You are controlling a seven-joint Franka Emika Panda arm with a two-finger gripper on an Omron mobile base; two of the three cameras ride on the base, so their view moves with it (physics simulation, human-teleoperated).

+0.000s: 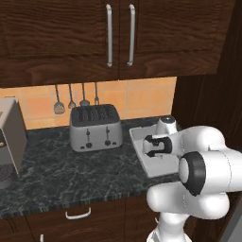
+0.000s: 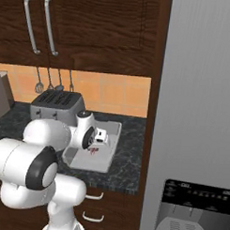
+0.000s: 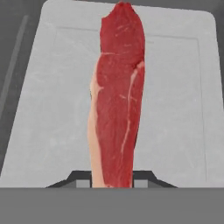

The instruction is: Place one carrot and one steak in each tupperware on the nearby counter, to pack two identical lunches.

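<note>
One steak held over one tray

One steak (image 3: 117, 96) was all the meat we could count, and it hung edge-on between the fingers (image 3: 143, 176), which stood narrow and clamped on its lower end in the hand view. It was a long red slab with a pale fat strip down one side, and it stretched up the middle of that view over the pale floor of a tupperware (image 3: 175, 109). We could not tell whether the slab's far tip touched the tray floor or hung clear of it.

We counted one tupperware, a shallow grey-white tray with a raised rim (image 1: 136, 137), sitting on the black marbled tabletop (image 1: 56, 175) just beside a silver toaster (image 1: 95, 126). From the right base view the same tray (image 2: 114, 135) lay under the arm's wrist, and a small patch of red (image 2: 92, 150) showed below the hand, over the tray floor. The gripper (image 2: 93, 146) pointed down into the tray there.

Four utensils (image 1: 71, 99) hung on the orange tiled wall behind the toaster. Two long silver handles (image 1: 120, 35) ran down the dark cabinet doors above. One drawer handle (image 1: 78, 215) showed under the tabletop edge in the left base view. One boxy grey appliance (image 1: 10, 137) stood at the far left of the tabletop, well apart from the tray.
</note>
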